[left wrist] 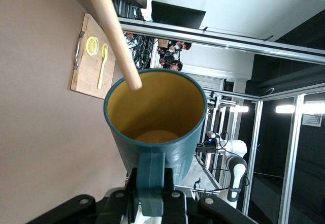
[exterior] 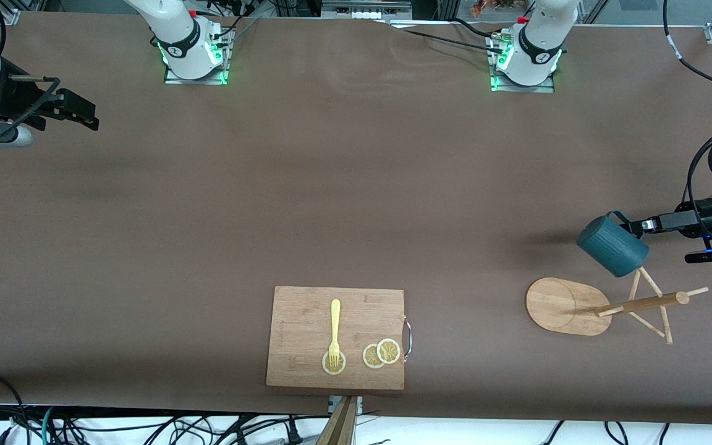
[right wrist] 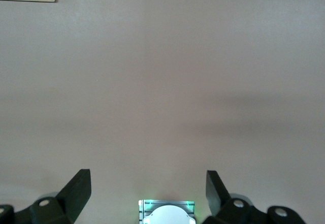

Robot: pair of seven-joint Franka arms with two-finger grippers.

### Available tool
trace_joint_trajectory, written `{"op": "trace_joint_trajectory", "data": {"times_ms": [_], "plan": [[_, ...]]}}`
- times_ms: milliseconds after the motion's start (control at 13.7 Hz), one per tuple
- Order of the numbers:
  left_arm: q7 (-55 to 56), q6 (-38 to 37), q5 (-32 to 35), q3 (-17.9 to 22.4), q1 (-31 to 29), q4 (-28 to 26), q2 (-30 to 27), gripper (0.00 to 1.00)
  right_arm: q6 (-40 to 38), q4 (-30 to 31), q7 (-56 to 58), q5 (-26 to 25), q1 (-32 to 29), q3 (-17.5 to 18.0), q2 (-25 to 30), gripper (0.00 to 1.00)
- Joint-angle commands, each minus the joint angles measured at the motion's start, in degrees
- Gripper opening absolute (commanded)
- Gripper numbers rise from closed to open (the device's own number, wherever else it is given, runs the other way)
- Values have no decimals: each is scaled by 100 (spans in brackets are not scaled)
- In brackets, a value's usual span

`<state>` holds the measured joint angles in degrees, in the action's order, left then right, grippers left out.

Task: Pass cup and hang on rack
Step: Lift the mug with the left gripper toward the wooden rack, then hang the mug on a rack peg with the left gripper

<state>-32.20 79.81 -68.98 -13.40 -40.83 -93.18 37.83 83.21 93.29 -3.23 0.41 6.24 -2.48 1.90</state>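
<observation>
The dark teal ribbed cup (exterior: 612,247) hangs tilted in the air over the rack (exterior: 563,306), its mouth turned toward the pegs. My left gripper (exterior: 628,225) is shut on the cup's loop handle. In the left wrist view the handle sits between the fingers (left wrist: 175,198), and the cup (left wrist: 157,117) shows its tan-yellow inside. The tip of a wooden peg (left wrist: 114,31) lies at the cup's rim. The rack has an oval base, a central pole (exterior: 646,304) and thin crossing pegs. My right gripper (exterior: 78,111) is open and empty, waiting at the right arm's end of the table; its fingers (right wrist: 76,188) stand wide apart.
A bamboo cutting board (exterior: 335,337) with a yellow fork (exterior: 334,330) and lemon slices (exterior: 382,353) lies near the table's front edge, mid-table. It also shows in the left wrist view (left wrist: 94,56). The arm bases stand along the table's back edge.
</observation>
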Motion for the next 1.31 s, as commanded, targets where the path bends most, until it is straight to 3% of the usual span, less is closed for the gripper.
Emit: {"op": "trace_joint_trajectory", "data": {"times_ms": [0, 218, 874, 946, 1019, 1092, 1238], "plan": [[161, -221, -133, -66, -126, 494, 408, 0, 38, 84, 129, 109, -70, 20, 74, 100], [170, -221, -212, -75, -197, 520, 540, 0, 38, 84, 129, 109, -53, 20, 74, 100], [354, -501, -405, -75, -434, 1302, 1437, 5, 38, 84, 129, 109, -70, 20, 74, 100], [354, -502, -405, -75, -443, 1311, 1446, 19, 38, 84, 129, 109, -70, 20, 74, 100], [354, -502, -405, -75, -443, 1320, 1446, 41, 38, 84, 129, 109, -53, 20, 74, 100], [328, -502, -405, -75, -443, 1320, 1490, 99, 38, 84, 129, 109, -53, 20, 74, 100], [319, -572, -353, -75, -504, 1390, 1508, 100, 38, 84, 129, 109, -53, 20, 74, 100]]}}
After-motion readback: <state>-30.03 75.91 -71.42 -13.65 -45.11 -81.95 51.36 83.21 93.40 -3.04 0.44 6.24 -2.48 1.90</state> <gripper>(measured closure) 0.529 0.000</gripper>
